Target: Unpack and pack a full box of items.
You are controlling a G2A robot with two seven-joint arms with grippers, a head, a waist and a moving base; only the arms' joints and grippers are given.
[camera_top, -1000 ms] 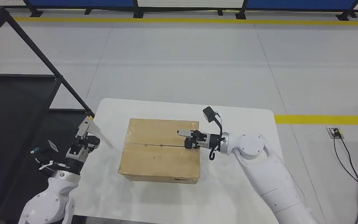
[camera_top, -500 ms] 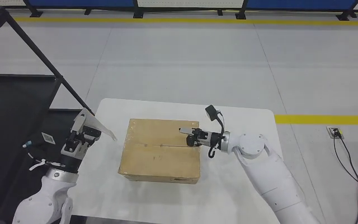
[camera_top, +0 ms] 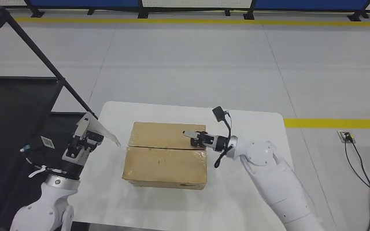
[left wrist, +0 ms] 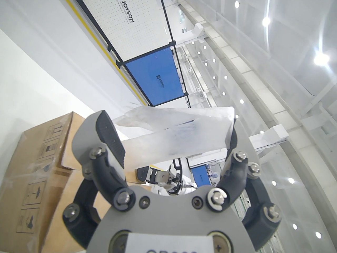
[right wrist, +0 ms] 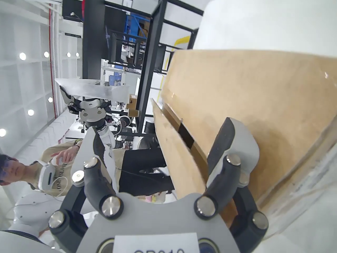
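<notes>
A brown cardboard box (camera_top: 165, 159) sits mid-table, its two top flaps meeting along a lengthwise seam. My right gripper (camera_top: 193, 137) is open at the seam's right end. One finger (right wrist: 231, 143) lies over the far flap, and the near flap's edge (right wrist: 173, 143) runs between the jaws. My left gripper (camera_top: 81, 138) hangs above the table's left edge, well clear of the box (left wrist: 34, 164). Its jaws stand apart, with a strip of clear tape (left wrist: 179, 130) clinging across the fingertips. The tape (camera_top: 104, 134) trails toward the box.
The white table (camera_top: 243, 190) has bare room to the right of and in front of the box. A black metal frame (camera_top: 34, 52) slants up past the table's left side, close to my left arm.
My left gripper rose and swung slightly away from the box with the tape. My right gripper turned a little at the seam end, and the seam now shows as a darker gap.
</notes>
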